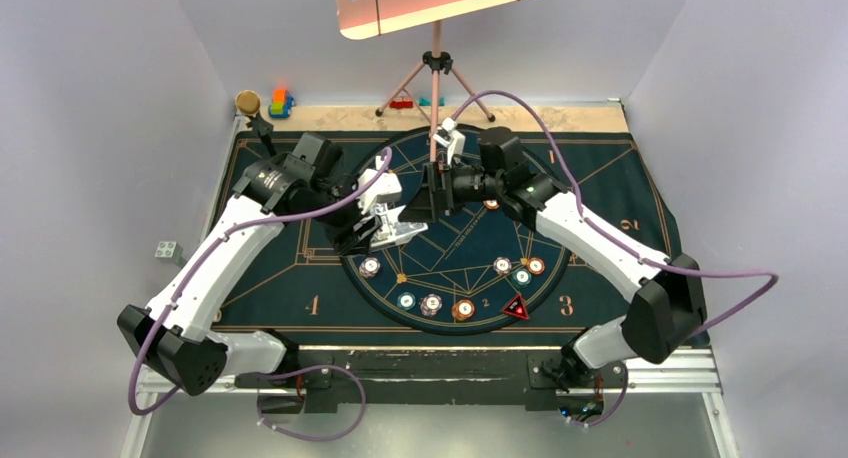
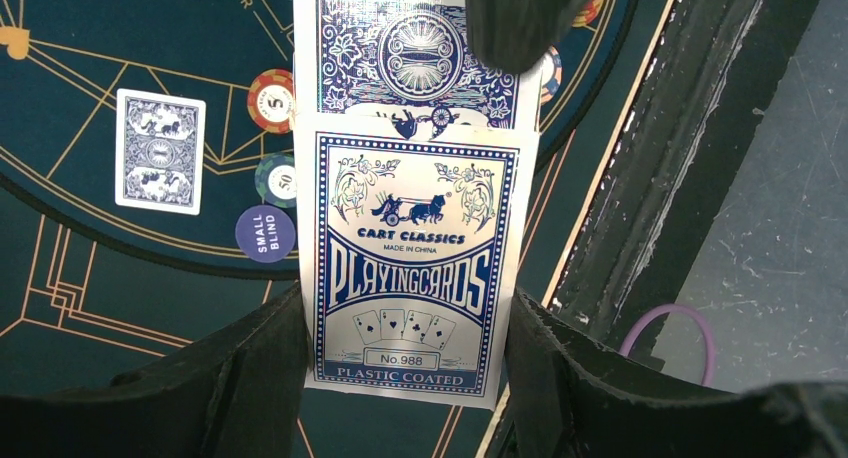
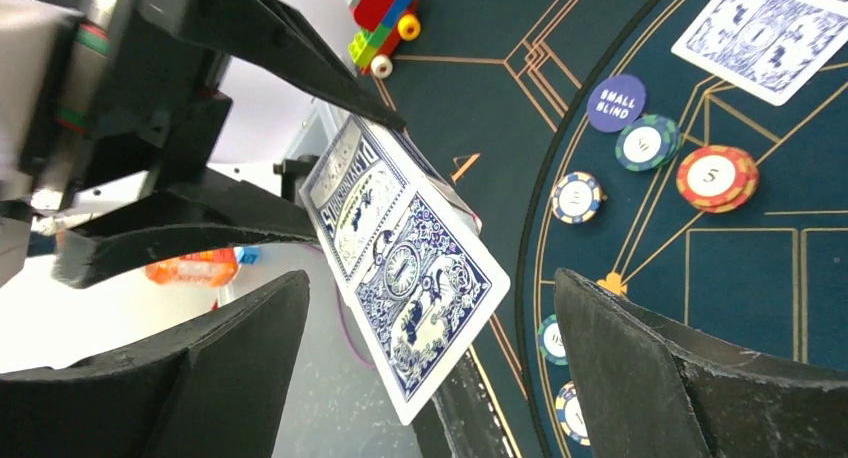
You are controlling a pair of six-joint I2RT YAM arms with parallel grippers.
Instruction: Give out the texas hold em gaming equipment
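Both of my arms have the same build: long white shells on the links and black, rounded housings at the joints. On the left arm (image 1: pixel 225 243) I see small white lettering on one black housing, too small to read. The right arm (image 1: pixel 590 233) shows a small green light (image 1: pixel 527 189) near its wrist. A purple cable (image 1: pixel 160 328) runs along each arm in loose loops. The fingers (image 2: pixel 230 378) of the left gripper (image 2: pixel 410 378) are matte black and broad, with rough edges; those of the right gripper (image 3: pixel 430 278) look the same.
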